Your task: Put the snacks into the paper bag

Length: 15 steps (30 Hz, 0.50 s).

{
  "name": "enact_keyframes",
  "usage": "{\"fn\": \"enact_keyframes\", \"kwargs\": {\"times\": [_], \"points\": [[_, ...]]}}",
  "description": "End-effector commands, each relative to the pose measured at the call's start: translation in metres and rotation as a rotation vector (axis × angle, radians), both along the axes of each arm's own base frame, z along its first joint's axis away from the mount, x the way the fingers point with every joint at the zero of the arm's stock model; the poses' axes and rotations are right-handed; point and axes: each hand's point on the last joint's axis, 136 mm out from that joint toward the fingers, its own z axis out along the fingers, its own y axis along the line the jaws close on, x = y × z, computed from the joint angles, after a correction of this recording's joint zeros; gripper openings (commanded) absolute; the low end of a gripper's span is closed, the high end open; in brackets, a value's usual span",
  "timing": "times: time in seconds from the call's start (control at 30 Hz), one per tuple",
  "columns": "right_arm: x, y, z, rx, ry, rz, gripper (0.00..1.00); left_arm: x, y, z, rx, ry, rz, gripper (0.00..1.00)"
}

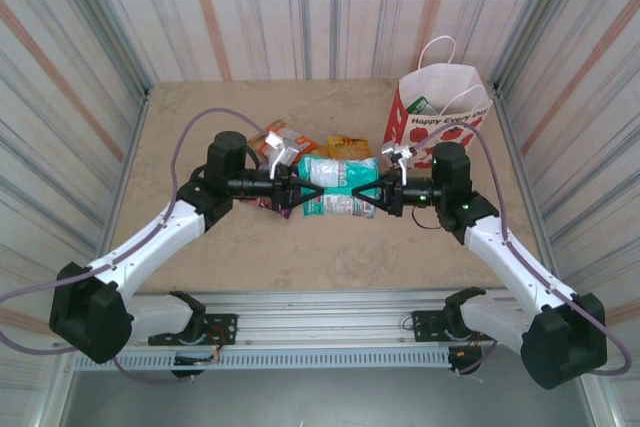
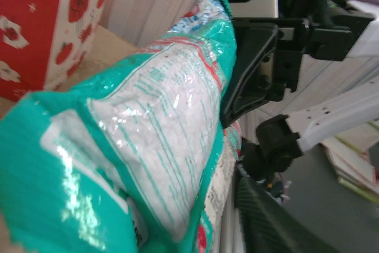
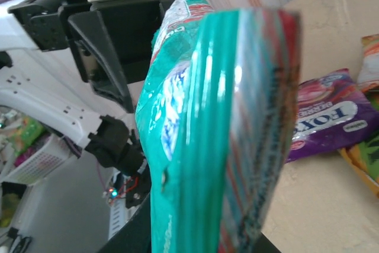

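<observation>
A teal snack packet (image 1: 340,187) hangs above the table's middle between both grippers. My right gripper (image 1: 383,190) is shut on its right end. In the right wrist view the packet (image 3: 225,117) stands pinched edge-on between my dark fingers (image 3: 118,235). My left gripper (image 1: 293,190) is open around the left end; one of its fingers (image 2: 278,226) stands a little off the packet (image 2: 166,117). The white paper bag (image 1: 440,107) with red apple prints stands upright at the back right. More snacks lie behind the grippers: an orange one (image 1: 280,139), a yellow one (image 1: 345,145) and a purple one (image 3: 325,119).
Striped walls close in the table on three sides. The bag's red side (image 2: 29,34) shows beyond the packet in the left wrist view. Bare tabletop (image 1: 330,257) lies between the grippers and the arm bases.
</observation>
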Motion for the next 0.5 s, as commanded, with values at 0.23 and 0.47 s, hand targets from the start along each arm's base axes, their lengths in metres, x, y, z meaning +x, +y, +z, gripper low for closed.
{"fn": "enact_keyframes", "kwargs": {"times": [0.23, 0.47], "points": [[0.049, -0.069, 0.085, -0.252, -0.328, -0.446, 0.12, 0.058, 0.041, 0.008, 0.147, -0.039, 0.451, 0.67], [0.082, -0.108, 0.156, -0.34, -0.504, -0.621, 0.12, 0.061, 0.046, 0.009, 0.161, -0.059, 0.477, 0.67]]}}
